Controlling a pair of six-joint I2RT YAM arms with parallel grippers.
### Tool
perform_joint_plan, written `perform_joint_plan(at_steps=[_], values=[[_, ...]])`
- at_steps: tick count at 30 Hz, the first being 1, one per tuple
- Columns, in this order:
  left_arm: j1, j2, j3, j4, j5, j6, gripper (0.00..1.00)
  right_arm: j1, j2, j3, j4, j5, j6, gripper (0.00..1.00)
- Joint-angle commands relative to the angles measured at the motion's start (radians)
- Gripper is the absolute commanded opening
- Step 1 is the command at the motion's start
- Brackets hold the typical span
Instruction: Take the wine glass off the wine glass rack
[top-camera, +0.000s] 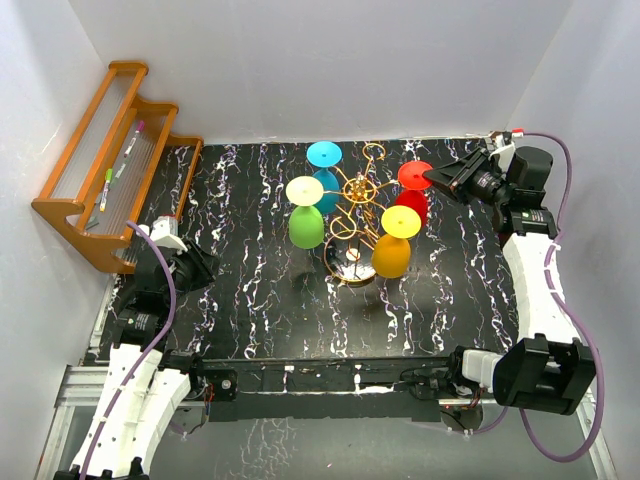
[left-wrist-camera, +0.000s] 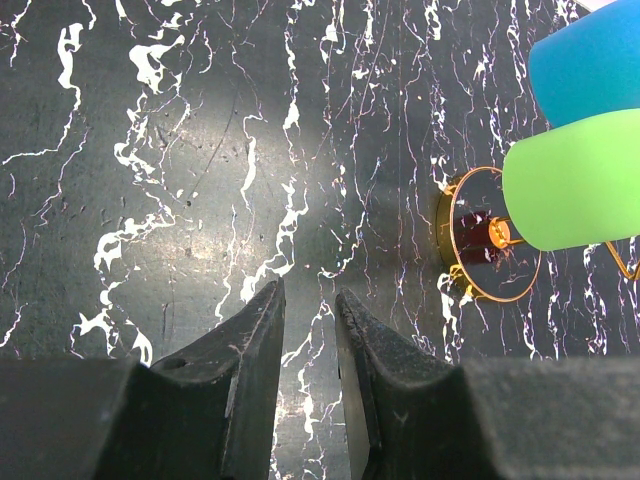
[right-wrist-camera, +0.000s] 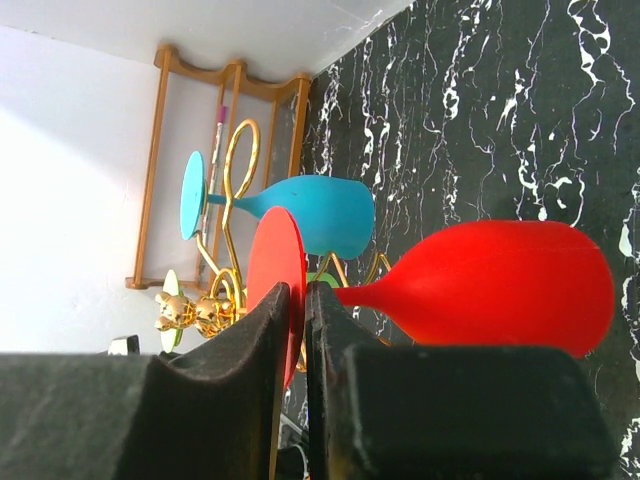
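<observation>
The gold wire wine glass rack (top-camera: 358, 200) stands mid-table with blue (top-camera: 325, 170), green (top-camera: 306, 215), orange (top-camera: 393, 245) and red (top-camera: 412, 195) wine glasses hanging upside down from it. My right gripper (top-camera: 437, 177) is shut on the red glass's round foot; in the right wrist view the fingers (right-wrist-camera: 306, 290) pinch the foot's edge (right-wrist-camera: 275, 255), and the red bowl (right-wrist-camera: 500, 285) lies to the right. The glass still hangs at the rack (right-wrist-camera: 235, 160). My left gripper (top-camera: 205, 268) is well above the table on the left, slightly open and empty (left-wrist-camera: 310, 295).
An orange-brown wooden stepped shelf (top-camera: 110, 160) with pens stands at the back left against the wall. White walls enclose the black marbled table (top-camera: 250, 300). The left wrist view shows the rack's round base (left-wrist-camera: 480, 270), the green glass (left-wrist-camera: 580, 180) and the blue glass (left-wrist-camera: 590, 60).
</observation>
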Motion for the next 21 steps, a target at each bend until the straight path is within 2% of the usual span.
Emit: perform_joint_plan(at_steps=[1, 5, 14, 21], values=[[-0.006, 0.002, 0.019, 0.009, 0.01, -0.005, 0.26, 0.004, -0.044, 0.054, 0.049, 0.031, -0.002, 0.12], [-0.005, 0.002, 0.02, 0.01, 0.01, -0.006, 0.26, 0.003, -0.057, 0.056, 0.07, 0.022, 0.03, 0.08], [-0.005, 0.003, 0.018, 0.013, 0.012, -0.007, 0.27, 0.005, -0.06, 0.026, 0.197, -0.105, 0.144, 0.08], [-0.005, 0.009, 0.019, 0.012, 0.014, -0.007, 0.27, 0.019, -0.045, 0.033, 0.206, -0.128, 0.153, 0.08]])
